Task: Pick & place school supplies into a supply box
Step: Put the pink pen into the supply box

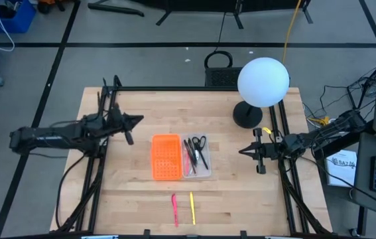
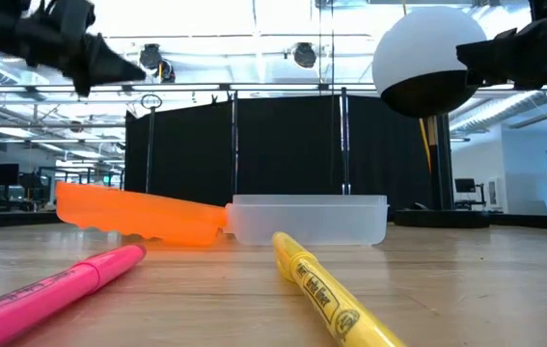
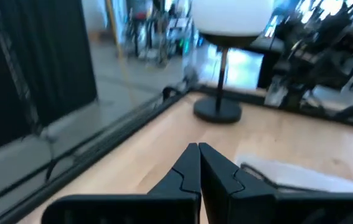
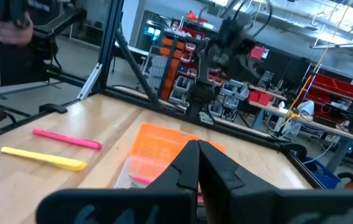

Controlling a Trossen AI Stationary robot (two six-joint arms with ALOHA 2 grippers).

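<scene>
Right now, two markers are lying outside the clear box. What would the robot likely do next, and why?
Probably the left gripper, shut, empty and raised over the table, should open and swing toward the pink marker. It and the yellow marker lie near the table's front edge, while the scissors already sit in the clear box. The right gripper waits, shut.

A supply box [image 1: 198,157] sits mid-table, holding scissors [image 1: 199,143] and several pens [image 1: 191,155]. A perforated lid [image 1: 166,157] lies touching its left side. Nearer the table's front edge, two markers [image 1: 183,208] lie side by side. A globe lamp [image 1: 260,86] stands far right.
</scene>
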